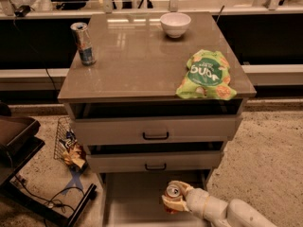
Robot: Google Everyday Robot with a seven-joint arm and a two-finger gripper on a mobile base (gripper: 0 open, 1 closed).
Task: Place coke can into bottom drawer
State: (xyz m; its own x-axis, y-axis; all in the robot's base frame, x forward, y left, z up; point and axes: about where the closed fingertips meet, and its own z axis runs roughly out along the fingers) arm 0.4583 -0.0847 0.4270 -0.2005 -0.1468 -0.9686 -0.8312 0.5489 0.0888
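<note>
The coke can (172,194), red with a silver top, is held upright in my gripper (176,197) over the open bottom drawer (127,197). The gripper's pale fingers wrap around the can's sides, and the white arm reaches in from the lower right. The can hangs over the middle right of the drawer's flat grey floor, just in front of the middle drawer. Whether the can touches the floor cannot be told.
The cabinet top holds a blue-and-silver can (83,43), a white bowl (175,24) and a green chip bag (207,75). The two upper drawers (155,131) have dark handles. A wire basket with wrappers (68,143) and a dark chair base (19,148) stand at left.
</note>
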